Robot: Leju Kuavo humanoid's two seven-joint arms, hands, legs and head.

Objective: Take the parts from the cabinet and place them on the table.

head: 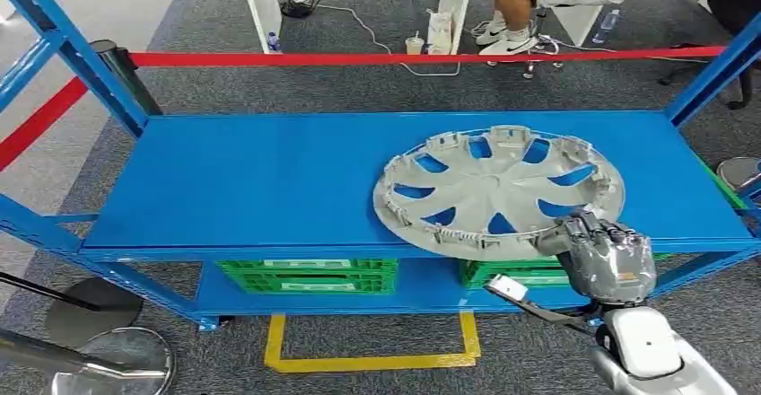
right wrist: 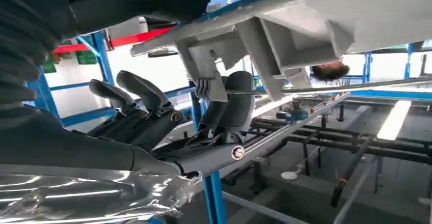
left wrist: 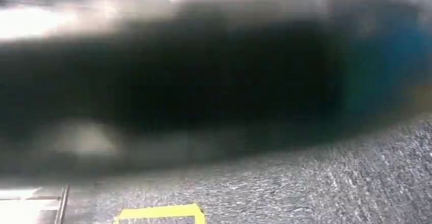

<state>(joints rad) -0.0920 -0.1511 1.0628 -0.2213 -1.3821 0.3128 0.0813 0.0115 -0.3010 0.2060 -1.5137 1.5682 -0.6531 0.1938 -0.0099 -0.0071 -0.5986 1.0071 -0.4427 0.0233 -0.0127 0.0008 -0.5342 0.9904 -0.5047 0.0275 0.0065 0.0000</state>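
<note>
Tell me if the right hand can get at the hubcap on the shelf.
Probably yes. The right hand is already at the hubcap near rim, which overhangs the shelf front edge; the right wrist view shows fingers curled around the rim from above. Nothing blocks it.

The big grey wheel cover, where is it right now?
In the head view the wheel cover lies on the right half of the blue shelf, its near edge overhanging the front, where the robot's right hand grips it.

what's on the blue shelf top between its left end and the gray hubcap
Nothing: in the head view that stretch of the blue shelf top is bare up to the hubcap.
</note>
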